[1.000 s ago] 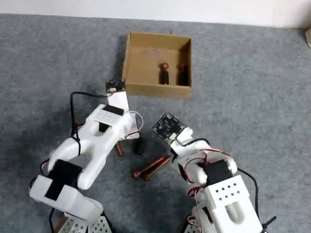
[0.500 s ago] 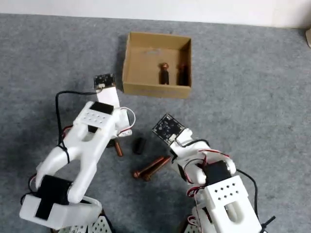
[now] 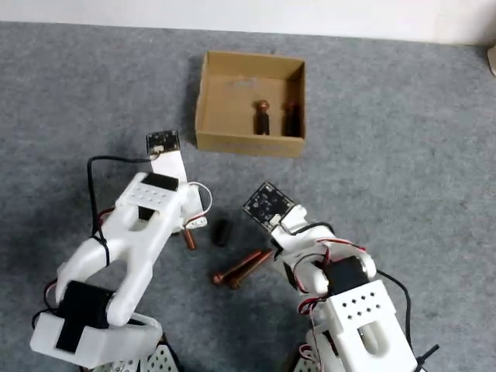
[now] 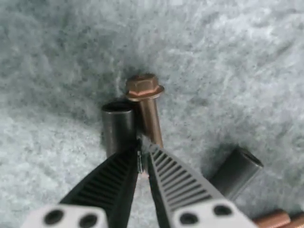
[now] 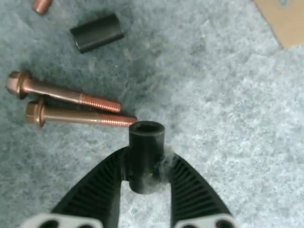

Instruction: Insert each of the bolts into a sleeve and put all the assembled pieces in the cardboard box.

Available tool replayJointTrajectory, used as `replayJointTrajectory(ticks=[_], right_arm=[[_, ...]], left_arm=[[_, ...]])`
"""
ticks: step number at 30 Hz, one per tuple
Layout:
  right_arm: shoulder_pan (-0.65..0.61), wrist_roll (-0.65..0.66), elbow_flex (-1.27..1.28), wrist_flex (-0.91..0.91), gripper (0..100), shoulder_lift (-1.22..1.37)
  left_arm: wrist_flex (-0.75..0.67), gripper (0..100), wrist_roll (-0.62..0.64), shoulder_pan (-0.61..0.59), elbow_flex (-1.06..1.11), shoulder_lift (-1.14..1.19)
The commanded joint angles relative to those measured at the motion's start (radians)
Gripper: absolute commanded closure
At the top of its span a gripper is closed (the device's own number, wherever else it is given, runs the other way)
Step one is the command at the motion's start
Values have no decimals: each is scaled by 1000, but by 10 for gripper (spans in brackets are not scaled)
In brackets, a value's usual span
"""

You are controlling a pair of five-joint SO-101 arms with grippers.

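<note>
Two copper bolts point(image 3: 242, 266) (side by side) lie near a black sleeve point(image 3: 222, 232); cardboard box point(image 3: 248, 144) holds two pieces point(image 3: 263, 116).

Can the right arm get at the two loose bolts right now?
Reach, probably yes: the bolts lie just ahead of its pincer, nothing between. Grasping, no: the pincer is shut on a sleeve.

Copper bolts point(image 5: 71, 97); black sleeves point(image 5: 97, 32); brown cardboard box point(image 3: 248, 143); grey, perhaps flecked carpet point(image 3: 403, 139)
</note>
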Motion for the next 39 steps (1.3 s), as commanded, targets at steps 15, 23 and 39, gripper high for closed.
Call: replayJointTrajectory(ticks=[15, 23, 39], right_arm=[[10, -5, 44, -93, 993, -13], [10, -5, 45, -93, 993, -13], [10, -6, 47, -94, 993, -13]], left_arm=[[-17, 992, 0, -13, -12, -51], [68, 783, 5, -15, -45, -88], [-52, 769, 2, -90, -54, 91]])
